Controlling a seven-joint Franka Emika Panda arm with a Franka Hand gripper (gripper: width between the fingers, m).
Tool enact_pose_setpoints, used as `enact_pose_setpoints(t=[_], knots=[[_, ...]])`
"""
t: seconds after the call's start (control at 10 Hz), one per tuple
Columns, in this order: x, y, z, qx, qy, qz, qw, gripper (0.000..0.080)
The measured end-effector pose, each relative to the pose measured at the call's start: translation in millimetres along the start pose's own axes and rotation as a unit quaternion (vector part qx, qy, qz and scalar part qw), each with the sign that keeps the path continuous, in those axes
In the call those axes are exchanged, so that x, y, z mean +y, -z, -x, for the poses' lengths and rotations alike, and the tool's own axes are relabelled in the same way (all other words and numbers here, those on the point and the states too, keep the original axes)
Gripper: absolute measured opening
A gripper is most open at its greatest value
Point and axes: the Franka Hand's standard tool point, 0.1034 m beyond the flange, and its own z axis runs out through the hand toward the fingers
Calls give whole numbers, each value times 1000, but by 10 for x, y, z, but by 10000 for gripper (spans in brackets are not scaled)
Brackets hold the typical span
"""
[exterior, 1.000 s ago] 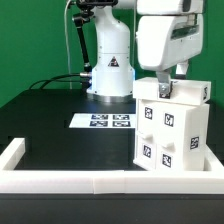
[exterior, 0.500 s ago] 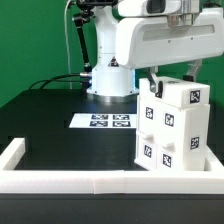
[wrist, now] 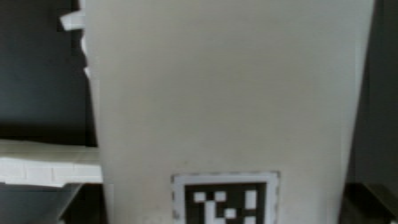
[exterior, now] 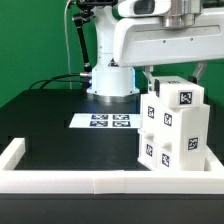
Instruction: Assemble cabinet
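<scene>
The white cabinet (exterior: 172, 125) stands upright at the exterior view's right, against the white border frame, with several black-and-white tags on its faces. My gripper (exterior: 176, 78) comes down over its top. One dark finger (exterior: 148, 80) shows at the cabinet's left upper edge and another (exterior: 203, 68) at its right, so the jaws are closed on the top part. In the wrist view a white cabinet face (wrist: 214, 100) fills the picture, with one tag (wrist: 226, 200) on it. Both fingers show at the bottom corners there.
The marker board (exterior: 108, 122) lies flat on the black table in front of the robot base (exterior: 110, 75). The low white border frame (exterior: 60, 178) runs along the table's front and sides. A black cable (exterior: 55, 80) trails at the back left.
The gripper has turned in place over the cabinet. The cabinet's top has turned with it and now shows a tagged face toward the camera.
</scene>
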Motion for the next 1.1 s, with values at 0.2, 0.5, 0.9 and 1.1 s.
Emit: enact_pose_setpoints(t=[0.2,0.5,0.9,1.1], knots=[[-2,-9,-3,8,-113,-11,993,556],[-89,-12,-15,19,-263,-16,964,556],[-180,-14,-47,25,-423,-31,905,556],[-225,-20,-42,20,-501,-36,864,556]])
